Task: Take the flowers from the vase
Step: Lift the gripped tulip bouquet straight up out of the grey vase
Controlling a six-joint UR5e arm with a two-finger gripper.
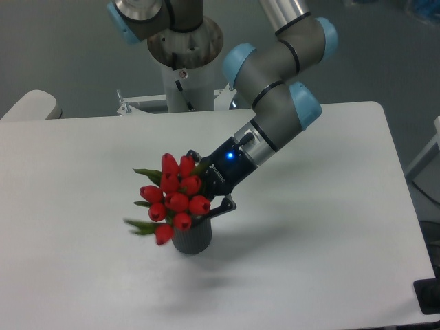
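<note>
The flowers [175,198], a bunch of red tulip buds with green leaves, stand in the short dark grey ribbed vase [192,239] near the middle of the table and lean to the left. My gripper [207,184] reaches down from the upper right and sits right behind the bunch, just above the vase mouth. One dark finger [224,205] shows to the right of the buds, next to the vase rim. The fingertips are hidden behind the buds, so I cannot tell whether they press on the stems. The leaves at the lower left look blurred.
The white table [330,227] carries the vase. The arm's base column [184,75] stands at the back edge. A dark object [430,295] sits at the table's front right corner. A pale rounded object [31,106] lies beyond the back left corner.
</note>
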